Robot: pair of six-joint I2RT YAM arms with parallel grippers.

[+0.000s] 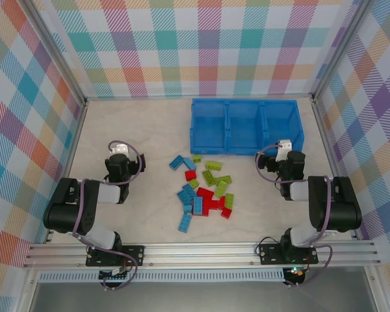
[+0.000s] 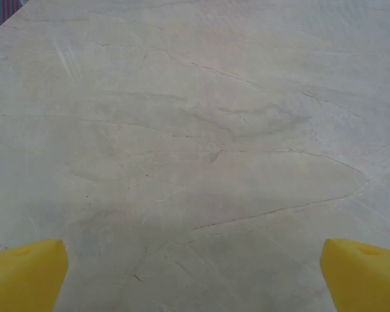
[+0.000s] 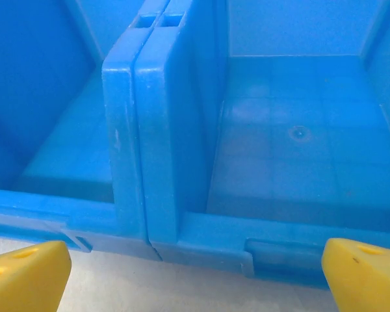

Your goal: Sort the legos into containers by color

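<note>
Table (image 1: pixel 143 130): a pale, marble-patterned surface. The left wrist view shows bare table (image 2: pixel 195 130).
Bin (image 1: pixel 234 148): bright blue plastic, standing at the far edge of the table, right of centre. It has three square open-topped compartments side by side.
Bin up close: in the right wrist view a double divider wall (image 3: pixel 143 130) separates two compartments with smooth blue floors.
Left arm (image 1: pixel 78 211): black, folded over the near left part of the table.
Right arm (image 1: pixel 325 208): black, folded over the near right part.
Legos (image 1: pixel 205 192): a loose scatter at the table's middle, just in front of the bin and between the arms. Light blue, red and lime green bricks are mixed together.
Left gripper (image 1: pixel 119 151) (image 2: pixel 195 273): yellow fingertips (image 2: pixel 26 273) spread wide over bare table, well left of the bricks, holding nothing.
Right gripper (image 1: pixel 285 147) (image 3: pixel 195 276): yellow fingertips (image 3: pixel 364 273) spread wide, just beside the bin's front wall, holding nothing.
</note>
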